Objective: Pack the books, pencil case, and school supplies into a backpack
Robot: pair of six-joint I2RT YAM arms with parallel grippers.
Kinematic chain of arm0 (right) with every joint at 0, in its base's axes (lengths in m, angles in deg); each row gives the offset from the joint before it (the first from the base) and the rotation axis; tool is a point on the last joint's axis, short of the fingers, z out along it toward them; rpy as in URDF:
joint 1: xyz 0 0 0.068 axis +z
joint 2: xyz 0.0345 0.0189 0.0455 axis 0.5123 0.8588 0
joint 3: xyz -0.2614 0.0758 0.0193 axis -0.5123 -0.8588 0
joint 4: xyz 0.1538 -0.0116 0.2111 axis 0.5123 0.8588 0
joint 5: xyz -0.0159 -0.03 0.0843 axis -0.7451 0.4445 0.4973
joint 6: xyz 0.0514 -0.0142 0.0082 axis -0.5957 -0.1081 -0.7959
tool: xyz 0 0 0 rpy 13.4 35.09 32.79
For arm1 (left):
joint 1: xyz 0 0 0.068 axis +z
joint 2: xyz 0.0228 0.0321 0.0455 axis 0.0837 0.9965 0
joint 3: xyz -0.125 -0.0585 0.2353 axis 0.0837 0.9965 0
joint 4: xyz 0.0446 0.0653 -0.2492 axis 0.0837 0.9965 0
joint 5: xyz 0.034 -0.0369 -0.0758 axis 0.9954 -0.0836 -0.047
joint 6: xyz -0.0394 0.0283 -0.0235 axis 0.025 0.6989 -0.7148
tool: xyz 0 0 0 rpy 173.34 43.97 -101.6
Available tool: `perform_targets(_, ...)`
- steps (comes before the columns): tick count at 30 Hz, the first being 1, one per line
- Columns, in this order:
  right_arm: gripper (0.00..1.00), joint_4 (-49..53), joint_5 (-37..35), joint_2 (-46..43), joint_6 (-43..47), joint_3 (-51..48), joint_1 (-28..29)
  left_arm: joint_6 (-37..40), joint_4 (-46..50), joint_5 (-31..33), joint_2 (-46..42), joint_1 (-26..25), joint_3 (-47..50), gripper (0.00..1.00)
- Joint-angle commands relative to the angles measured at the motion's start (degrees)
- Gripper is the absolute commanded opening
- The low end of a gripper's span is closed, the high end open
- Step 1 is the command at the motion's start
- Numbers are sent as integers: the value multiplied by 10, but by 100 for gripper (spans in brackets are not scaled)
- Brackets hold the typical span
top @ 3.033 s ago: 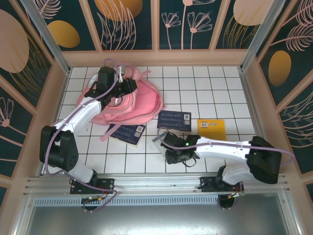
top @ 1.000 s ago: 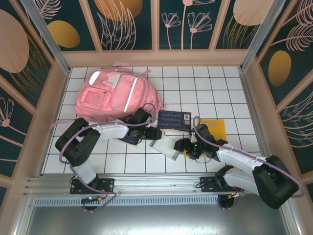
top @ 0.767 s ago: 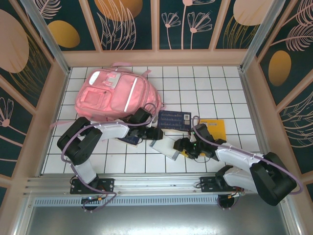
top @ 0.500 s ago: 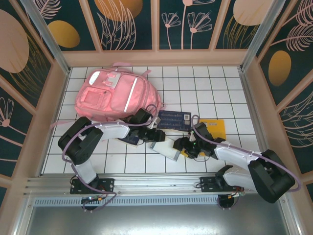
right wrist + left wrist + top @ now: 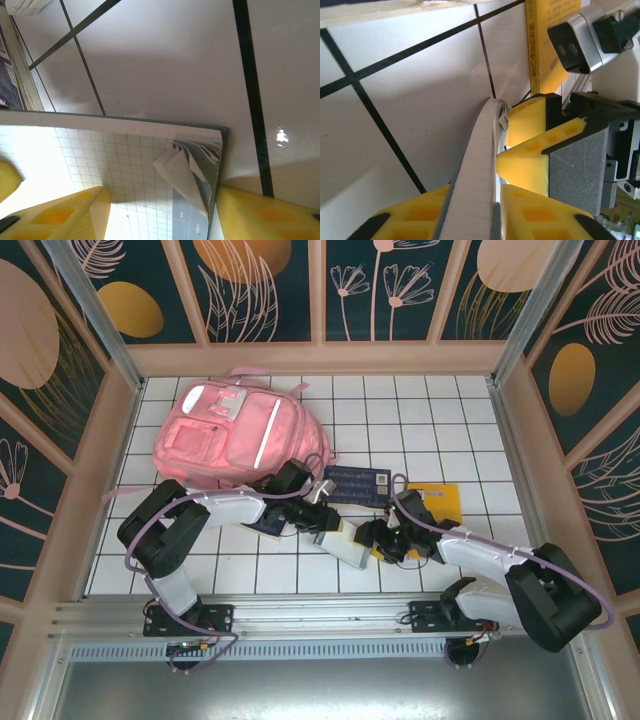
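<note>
Clamps left fingers (image 5: 530, 215) flat against both faces of the grey grid notebook (image 5: 347, 543); spreads right fingers (image 5: 55, 215) wide around its dog-eared corner (one pad just beside the cover edge). Works low over white tiled table (image 5: 420, 430) inside floral-panelled walls (image 5: 260, 290). Has pink backpack (image 5: 235, 435) at far left, navy book (image 5: 357, 483) just beyond the notebook, yellow book (image 5: 445, 500) beside it.
</note>
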Motion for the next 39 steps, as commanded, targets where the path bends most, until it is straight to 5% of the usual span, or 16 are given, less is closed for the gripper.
perform_targets(1, 60, -45, -69, 19, 19, -14, 2, 10, -2, -14, -16, -3, -12, 9)
perform_targets(3, 63, -33, -81, -2, 24, -11, 2, 21, 15, -9, -38, -2, -21, 0)
perform_targets(11, 96, 0, -72, -149, 74, 25, 2, 16, 23, -16, -147, 47, -52, 0)
perform_targets(16, 98, -56, -18, -231, 81, 53, -6, -25, -11, -78, -193, 70, -61, 0)
perform_targets(25, 79, -243, 94, -252, 8, 63, -29, -47, -25, -114, -226, 75, -116, 0)
perform_targets(33, 47, -234, 109, -282, 28, 92, -29, -13, 26, -93, -230, 89, -124, 0)
perform_targets(39, 40, -233, 110, -297, 26, 89, -29, -2, 37, -84, -223, 97, -125, 0)
